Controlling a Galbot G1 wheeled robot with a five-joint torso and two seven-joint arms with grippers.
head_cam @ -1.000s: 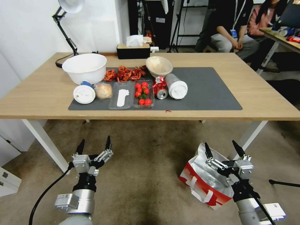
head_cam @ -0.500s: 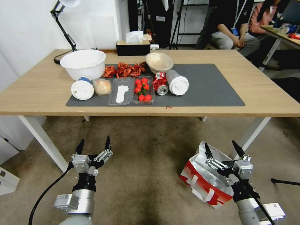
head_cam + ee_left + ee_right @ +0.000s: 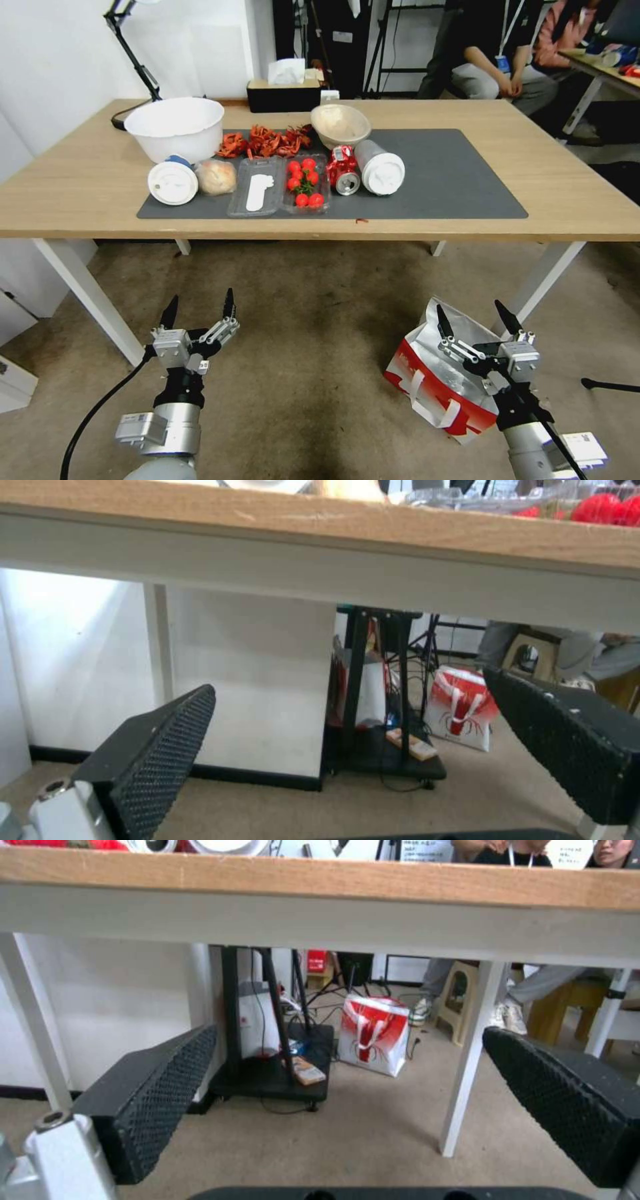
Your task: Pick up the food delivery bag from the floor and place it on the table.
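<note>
The food delivery bag (image 3: 433, 373) sits on the floor (image 3: 313, 333) beside the table's white front-right leg, mouth open and foil lining showing, with our right gripper (image 3: 479, 321) held above it, jaws spread and empty. To do this well, we judge we should lower straight over a white strap handle (image 3: 419, 390) and pinch that, not the crinkly foil. Our left gripper (image 3: 200, 309) hangs wide apart over bare floor. The table (image 3: 573, 200) is crowded on its left; its right side looks free.
</note>
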